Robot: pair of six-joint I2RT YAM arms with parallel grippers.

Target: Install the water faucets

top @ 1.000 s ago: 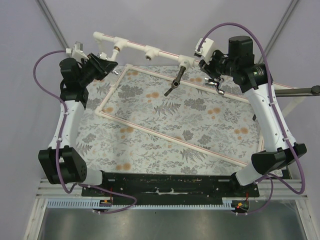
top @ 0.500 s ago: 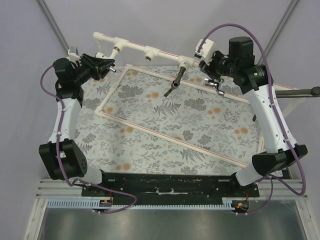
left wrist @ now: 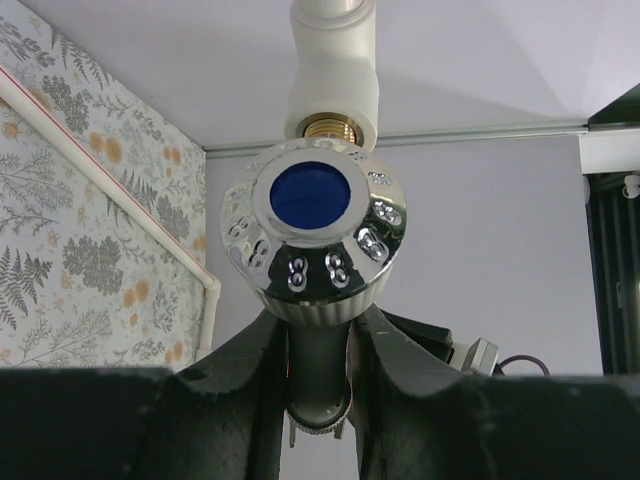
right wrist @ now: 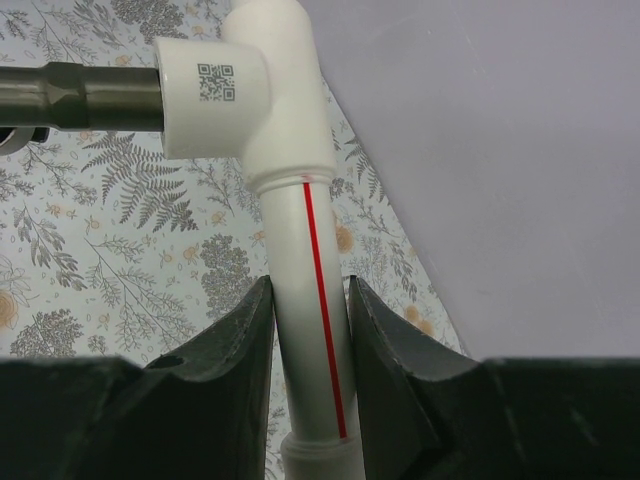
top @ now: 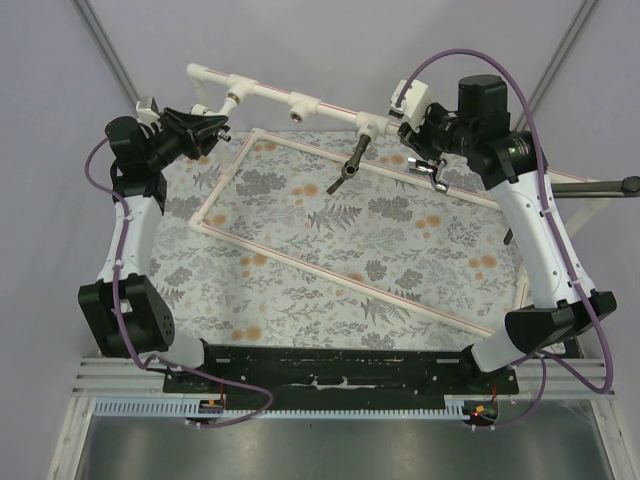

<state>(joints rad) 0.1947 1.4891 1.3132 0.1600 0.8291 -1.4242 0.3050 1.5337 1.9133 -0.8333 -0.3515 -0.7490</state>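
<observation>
The left end effector [left wrist: 318, 340] is closed tight on the body of the knob faucet [left wrist: 312, 230], whose shiny round knob sits just above the fingers. Directly beyond it is the brass socket [left wrist: 325, 127]. I think the thread should meet this socket straight and then turn gently, without force. The right end effector [right wrist: 310, 300] clamps the white pipe [right wrist: 290, 230] just under the tee fitting [right wrist: 250, 90], which already carries the lever faucet [right wrist: 90, 97]. No container shows.
</observation>
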